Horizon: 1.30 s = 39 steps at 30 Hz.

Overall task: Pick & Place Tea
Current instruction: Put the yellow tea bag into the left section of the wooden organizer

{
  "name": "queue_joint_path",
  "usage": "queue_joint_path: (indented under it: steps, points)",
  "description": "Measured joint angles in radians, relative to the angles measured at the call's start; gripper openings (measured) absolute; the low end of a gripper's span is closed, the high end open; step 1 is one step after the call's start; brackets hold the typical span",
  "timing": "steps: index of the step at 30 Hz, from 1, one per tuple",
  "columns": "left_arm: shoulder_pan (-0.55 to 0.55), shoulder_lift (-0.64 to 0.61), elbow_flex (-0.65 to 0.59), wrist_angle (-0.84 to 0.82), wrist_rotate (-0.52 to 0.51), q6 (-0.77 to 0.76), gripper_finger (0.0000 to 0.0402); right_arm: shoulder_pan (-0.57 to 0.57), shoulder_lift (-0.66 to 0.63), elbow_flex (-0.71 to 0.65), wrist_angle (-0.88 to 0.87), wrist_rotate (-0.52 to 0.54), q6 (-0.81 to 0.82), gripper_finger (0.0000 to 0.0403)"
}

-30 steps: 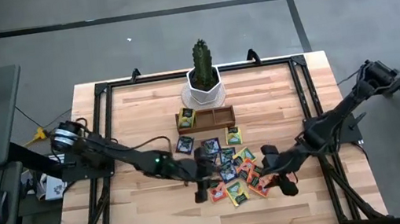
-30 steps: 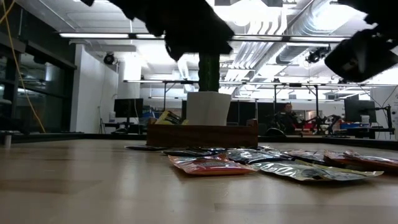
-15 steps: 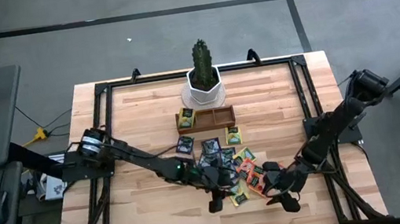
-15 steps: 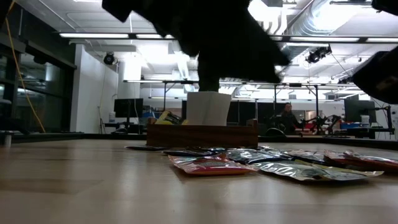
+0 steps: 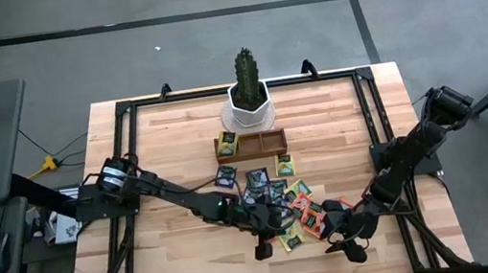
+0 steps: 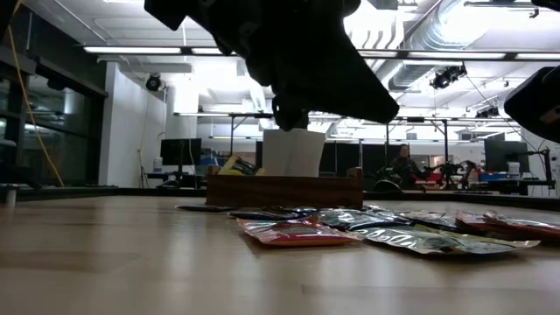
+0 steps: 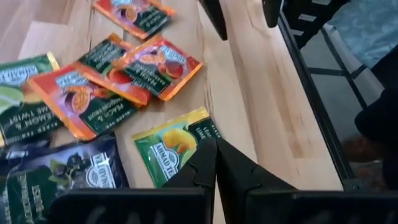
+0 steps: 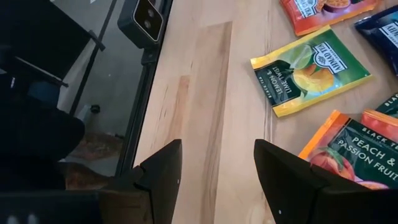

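Potted cactus behind wooden tray

Left end effector pinched closed, seemingly empty; right end effector half open.

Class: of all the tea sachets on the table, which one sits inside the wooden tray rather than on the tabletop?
The yellow-green sachet propped in the wooden tray's left compartment, by the potted plant; the rest lie loose on the tabletop.

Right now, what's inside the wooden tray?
In the wooden tray, the left compartment holds a yellow-green sachet standing tilted. The other two compartments look bare from above. In the low view the tray's front wall hides the floor, so anything lying flat there cannot be confirmed.
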Motion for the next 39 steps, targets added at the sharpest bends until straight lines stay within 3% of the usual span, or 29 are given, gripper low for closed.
queue_joint_path:
  steps: [6, 14, 26, 39]
  points:
    - [0.000, 0.053, -0.005, -0.015, -0.005, -0.051, 0.0001, 0.000, 0.000, 0.000, 0.003, 0.010, 0.000, 0.0197]
    - [0.000, 0.145, 0.093, -0.036, 0.016, -0.052, 0.0000, 0.000, 0.000, 0.000, 0.015, 0.014, 0.000, 0.0197]
    - [0.028, 0.145, 0.135, -0.167, 0.009, -0.020, 0.0000, 0.000, 0.000, 0.000, 0.054, 0.029, -0.018, 0.0197]
    - [0.033, 0.145, 0.136, -0.131, 0.047, 0.030, 0.0000, -0.003, 0.000, 0.000, 0.067, 0.029, -0.068, 0.0197]
